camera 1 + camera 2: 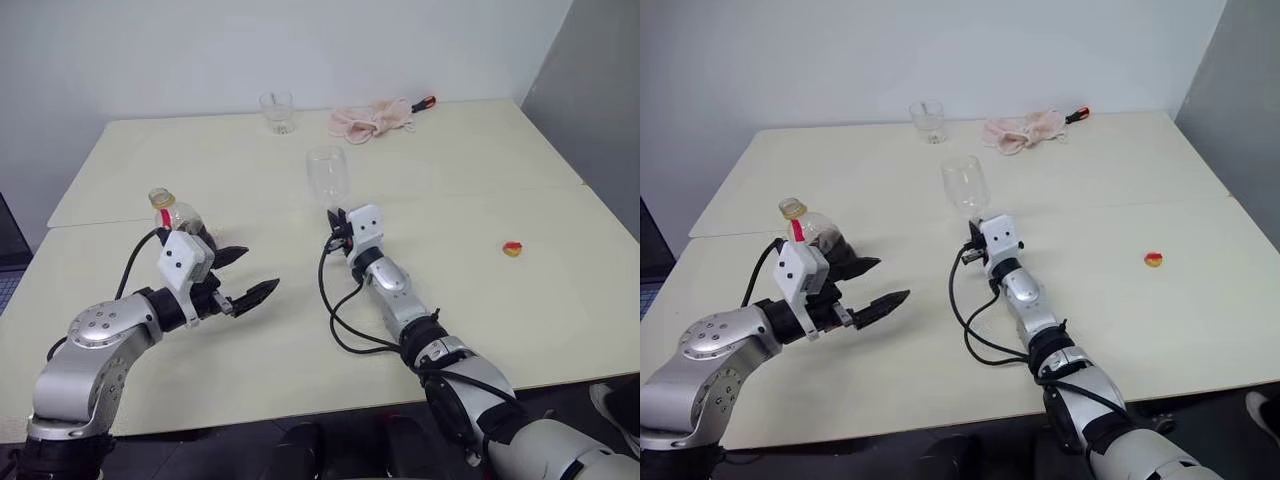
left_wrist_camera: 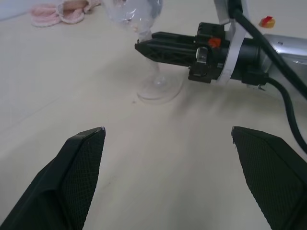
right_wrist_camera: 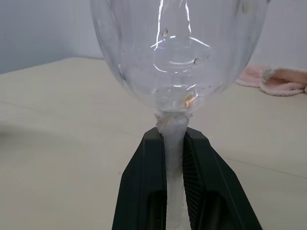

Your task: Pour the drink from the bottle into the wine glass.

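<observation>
Right tool (image 3: 173, 143) grips wine glass (image 1: 327, 175) mid-table.

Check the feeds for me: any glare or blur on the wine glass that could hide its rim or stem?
Right wrist view: bright streaks of glare cross the wine glass bowl, and the rim is cut off by the frame; the stem is sharp between the right gripper fingers. Left wrist view: the left gripper fingers look sharp, the glass foot is clear. Left eye view: even light, the bowl is faint against the table.
</observation>
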